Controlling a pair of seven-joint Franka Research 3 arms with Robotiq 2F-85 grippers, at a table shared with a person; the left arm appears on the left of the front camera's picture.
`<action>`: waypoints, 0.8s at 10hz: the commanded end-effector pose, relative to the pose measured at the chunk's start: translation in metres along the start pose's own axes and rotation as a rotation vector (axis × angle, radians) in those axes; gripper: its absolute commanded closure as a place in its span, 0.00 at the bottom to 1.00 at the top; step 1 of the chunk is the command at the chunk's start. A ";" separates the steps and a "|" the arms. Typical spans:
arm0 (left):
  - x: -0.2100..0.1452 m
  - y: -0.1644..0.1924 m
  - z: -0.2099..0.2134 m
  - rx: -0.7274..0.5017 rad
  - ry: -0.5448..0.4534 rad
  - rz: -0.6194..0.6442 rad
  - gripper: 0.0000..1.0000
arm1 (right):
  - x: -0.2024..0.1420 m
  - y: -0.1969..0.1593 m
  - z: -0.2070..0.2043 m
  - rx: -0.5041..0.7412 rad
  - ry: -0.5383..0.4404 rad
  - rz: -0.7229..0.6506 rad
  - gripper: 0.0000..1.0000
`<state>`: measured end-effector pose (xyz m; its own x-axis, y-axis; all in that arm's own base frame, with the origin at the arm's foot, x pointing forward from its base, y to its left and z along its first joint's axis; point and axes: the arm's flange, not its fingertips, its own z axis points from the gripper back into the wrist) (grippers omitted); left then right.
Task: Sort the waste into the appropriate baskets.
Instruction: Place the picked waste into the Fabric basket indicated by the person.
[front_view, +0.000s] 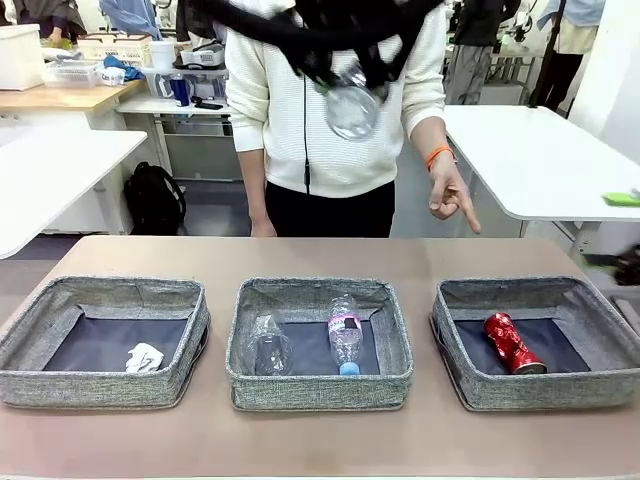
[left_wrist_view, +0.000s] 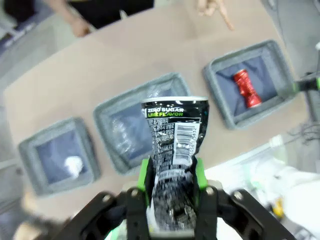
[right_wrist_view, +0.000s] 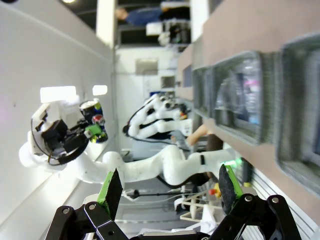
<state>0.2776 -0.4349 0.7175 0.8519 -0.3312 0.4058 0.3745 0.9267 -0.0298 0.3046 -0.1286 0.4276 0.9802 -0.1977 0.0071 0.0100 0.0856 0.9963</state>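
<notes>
Now left claw (left_wrist_view: 172, 172) clamps crushed dark can (left_wrist_view: 174, 145).

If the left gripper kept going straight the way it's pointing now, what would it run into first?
Probably the middle basket. The left gripper, shut on the crushed dark can, looks down along its fingers at that basket's near side on the table. Depth is unclear, so treat this as likely.

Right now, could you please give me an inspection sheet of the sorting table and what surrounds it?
Surface: brown table, three grey baskets in a row.
Job's things: paper ball in left basket; clear cup and bottle in middle basket; red can in right basket.
Clutter: nothing seen.
Grippers: left claw shut on dark can, high above the baskets; right claw open, empty.
Cables: nothing seen on the table.
Surroundings: person's hand pointing down toward the right basket; white tables behind.
</notes>
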 end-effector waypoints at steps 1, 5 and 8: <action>0.001 0.002 -0.072 -0.087 -0.131 -0.050 0.61 | -0.020 -0.005 0.089 -0.065 -0.078 0.072 0.00; 0.074 -0.046 -0.195 -0.331 -0.105 -0.159 0.61 | -0.096 -0.035 0.163 -0.129 -0.126 0.220 0.00; 0.098 -0.105 -0.260 -0.328 0.040 -0.289 0.61 | -0.105 -0.030 0.167 -0.128 -0.170 0.204 0.00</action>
<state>0.4039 -0.5840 0.4986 0.7340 -0.5204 0.4365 0.6537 0.7155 -0.2463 0.1551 -0.2791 0.4017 0.9041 -0.3302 0.2714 -0.1964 0.2431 0.9499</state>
